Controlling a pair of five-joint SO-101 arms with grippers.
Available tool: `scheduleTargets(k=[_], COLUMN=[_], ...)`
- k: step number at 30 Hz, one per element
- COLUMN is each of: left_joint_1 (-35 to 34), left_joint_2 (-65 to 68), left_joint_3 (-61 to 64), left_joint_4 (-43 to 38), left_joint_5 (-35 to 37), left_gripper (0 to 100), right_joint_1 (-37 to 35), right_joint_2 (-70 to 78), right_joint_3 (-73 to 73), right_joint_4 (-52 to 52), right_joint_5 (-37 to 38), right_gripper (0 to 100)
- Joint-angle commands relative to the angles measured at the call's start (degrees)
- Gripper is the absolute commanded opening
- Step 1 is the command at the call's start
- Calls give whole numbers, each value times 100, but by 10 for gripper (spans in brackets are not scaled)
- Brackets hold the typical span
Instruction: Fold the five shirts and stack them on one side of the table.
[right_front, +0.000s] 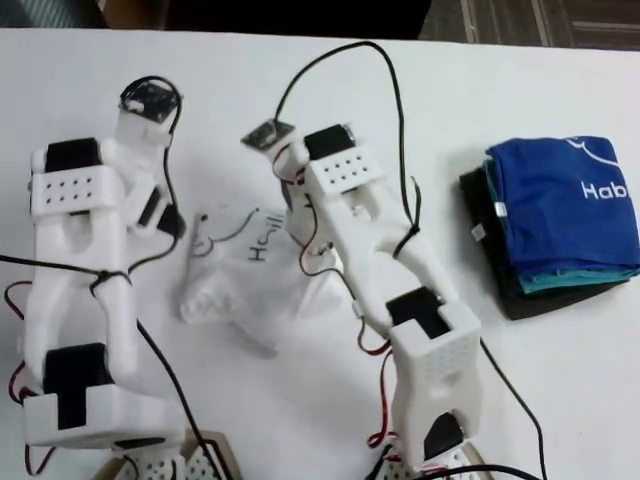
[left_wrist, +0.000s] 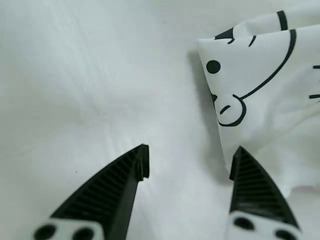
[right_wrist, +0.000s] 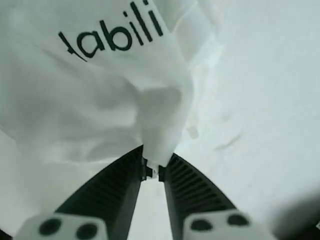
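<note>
The white shirt (right_front: 250, 285) lies crumpled and only partly gathered on the table (right_front: 450, 90), in the gap between the two arms, its printed side up and its bulk running roughly crosswise from one arm toward the other. In the right wrist view the right jaws are closed on a raised fold of the shirt (right_wrist: 100, 100), the cloth pinched right at the tips and bunching away from them. In the left wrist view the left jaws are spread open over bare table, and a corner of the shirt (left_wrist: 260, 90), the one with the drawn face, lies just beside one open tip without being between the two. So the shirt is off to one side of the left jaws and not yet in them. By my reading, the next fold depends on closing that sideways gap, so that both arms hold an edge. The right arm is the nearer, being already on the cloth. Well apart from all this, toward the right arm's side of the table, sits the stack of folded shirts (right_front: 560, 220), blue on top, teal under it and a dark one at the bottom. I cannot tell exactly how many layers it has.
</note>
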Motion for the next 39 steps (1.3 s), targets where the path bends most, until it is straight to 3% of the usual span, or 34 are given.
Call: scheduleTargets(k=[1,8,17,25,30,33,37,39], left_joint_1=[-105,-123,-229,-246,-229,-211,-149,18], left_joint_2=[-220,-229,-237,-237,-237,-220,-211,-211], left_joint_3=[57,497,453,497,453,479,505,505], left_joint_4=[-53,-141,-308,-273,-316,-659,-1389,-1679], left_joint_5=[-9,-44,-9,-26,-9,88,853,1116], left_gripper=[283,283,283,283,283,283,283,283], right_joint_1=[101,743,1042,1042,1024,1024,840,629], right_joint_2=[-40,-22,356,760,716,716,567,321], right_joint_3=[-229,-1134,-1301,-1547,-2022,-2426,-2602,-2347], right_joint_4=[-198,-13,-207,-1007,-514,4,356,356], right_joint_5=[185,1477,2198,2163,2163,2145,1125,563], right_gripper=[21,21,21,31,191,218,200,115])
